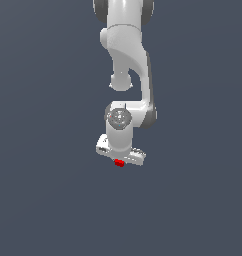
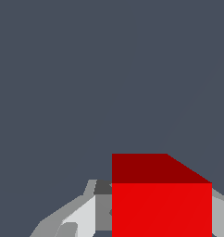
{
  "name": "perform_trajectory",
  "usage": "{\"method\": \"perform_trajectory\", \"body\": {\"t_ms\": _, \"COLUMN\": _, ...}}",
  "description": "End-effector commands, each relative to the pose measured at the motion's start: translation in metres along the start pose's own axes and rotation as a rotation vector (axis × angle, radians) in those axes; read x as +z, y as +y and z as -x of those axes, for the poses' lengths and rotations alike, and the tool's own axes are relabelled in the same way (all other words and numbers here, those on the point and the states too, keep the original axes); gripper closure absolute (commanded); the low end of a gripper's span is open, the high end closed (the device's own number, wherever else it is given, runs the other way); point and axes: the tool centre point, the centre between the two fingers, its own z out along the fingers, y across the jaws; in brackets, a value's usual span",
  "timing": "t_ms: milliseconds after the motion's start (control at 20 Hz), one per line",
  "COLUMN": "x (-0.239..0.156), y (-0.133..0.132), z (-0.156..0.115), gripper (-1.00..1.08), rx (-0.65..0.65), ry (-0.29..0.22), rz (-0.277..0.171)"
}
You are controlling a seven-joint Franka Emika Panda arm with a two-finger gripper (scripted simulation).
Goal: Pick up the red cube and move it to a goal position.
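Note:
The red cube (image 1: 119, 162) is tiny and bright red. It shows just under the white gripper (image 1: 120, 161) in the exterior view, near the picture's middle. In the wrist view the red cube (image 2: 161, 203) fills the space between the two grey-white fingers (image 2: 84, 215), which press against its sides. The gripper is shut on the cube. The fingertips themselves are hidden behind the cube and the hand in the exterior view.
The white arm (image 1: 125, 50) reaches down from the top of the exterior view. Around it is only a plain dark grey-blue surface (image 1: 43, 190) with no other objects or edges in sight.

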Motion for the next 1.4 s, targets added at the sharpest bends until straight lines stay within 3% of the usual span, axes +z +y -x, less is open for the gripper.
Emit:
{"method": "perform_trajectory", "body": {"t_ms": 0, "x": -0.013, "y": 0.004, "z": 0.007, "gripper": 1.08, "rx": 0.000, "ry": 0.001, "rz": -0.001}}
{"method": "perform_trajectory", "body": {"t_ms": 1350, "x": -0.209, "y": 0.060, "z": 0.113, "gripper": 1.08, "rx": 0.000, "ry": 0.001, "rz": -0.001}}
